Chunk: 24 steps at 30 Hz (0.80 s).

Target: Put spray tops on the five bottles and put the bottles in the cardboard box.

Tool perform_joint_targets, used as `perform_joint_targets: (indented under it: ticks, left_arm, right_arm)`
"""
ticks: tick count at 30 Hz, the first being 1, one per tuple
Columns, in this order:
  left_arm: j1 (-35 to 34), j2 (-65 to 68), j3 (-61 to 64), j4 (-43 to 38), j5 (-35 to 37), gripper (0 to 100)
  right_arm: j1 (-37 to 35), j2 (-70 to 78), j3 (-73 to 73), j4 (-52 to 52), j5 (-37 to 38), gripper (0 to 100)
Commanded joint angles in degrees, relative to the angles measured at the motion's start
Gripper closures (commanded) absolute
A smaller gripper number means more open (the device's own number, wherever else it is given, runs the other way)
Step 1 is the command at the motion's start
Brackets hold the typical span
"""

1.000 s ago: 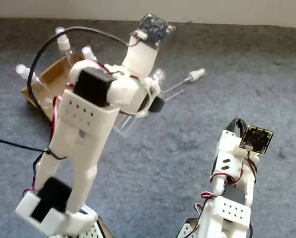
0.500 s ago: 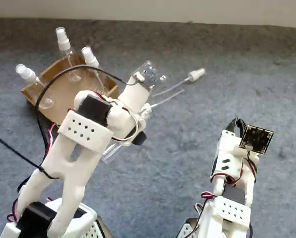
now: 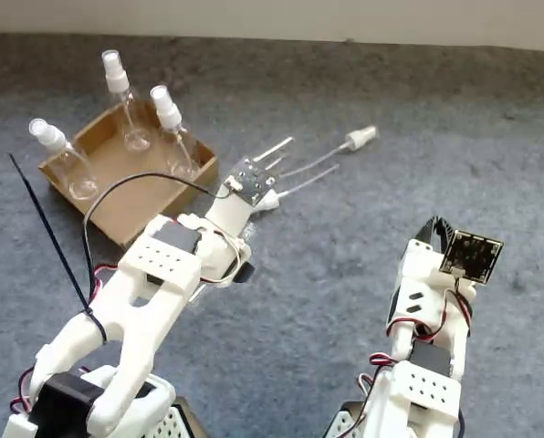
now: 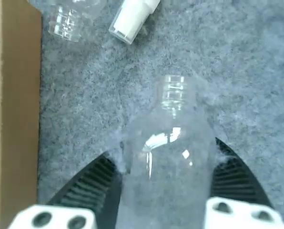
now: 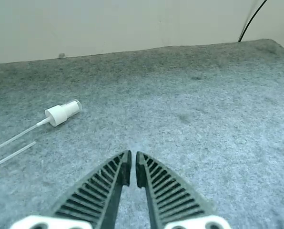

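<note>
Grey carpet [image 3: 363,301] covers the whole surface in the high view. A brown cardboard box [image 3: 108,173] sits at the far left with three clear plastic bottles with white spray tops [image 3: 167,128] standing upright inside it. The white left arm [image 3: 153,292] stretches to just beside the box's near corner, and the white right arm [image 3: 436,301] sits folded at the near right. A loose white spray top with a thin dip tube [image 3: 361,138] lies on the carpet, well apart from the box.

From the left wrist, the left gripper [image 4: 165,155] presses its black ribbed fingers [image 4: 96,179] against both sides of a clear uncapped plastic bottle [image 4: 173,95]. That bottle lies on the carpet beside the box wall, its threaded neck pointing away. Beyond it lie a second white spray top [image 4: 132,16] and another uncapped bottle's neck [image 4: 65,24].

From the right wrist, the right gripper [image 5: 131,167] is closed to a thin slit over bare carpet and holds nothing.
</note>
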Motion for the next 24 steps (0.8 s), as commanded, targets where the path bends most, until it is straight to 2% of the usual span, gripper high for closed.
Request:
perform_joint_targets:
  ticks: [1, 4, 7, 11, 17, 21, 24]
  left_arm:
    - [-0.3, -2.2, 0.1, -1.1, -0.5, 68]
    - [-0.5, -2.2, 0.0, 1.0, -1.5, 59]
    - [-0.7, -2.2, 0.0, 1.3, -6.2, 58]
    - [-0.7, -2.2, -1.2, 1.7, -6.8, 58]
    - [-0.4, -2.0, -14.8, 18.0, -7.2, 58]
    - [-0.3, 0.6, -22.2, 22.9, -7.1, 58]
    - [-0.7, 8.9, -27.6, 25.3, -7.0, 58]
  right_arm:
    - [0.2, -0.1, 7.4, 0.2, 0.4, 97.2]
    - [0.2, -0.1, 7.4, 0.2, 0.4, 97.2]
    - [0.2, -0.1, 7.4, 0.2, 0.4, 97.2]
    - [0.2, -0.1, 7.4, 0.2, 0.4, 97.2]
    - [0.2, -0.1, 7.4, 0.2, 0.4, 97.2]
    - [0.2, -0.1, 7.5, 0.2, 0.4, 97.2]
    - [0.2, -0.1, 7.5, 0.2, 0.4, 97.2]
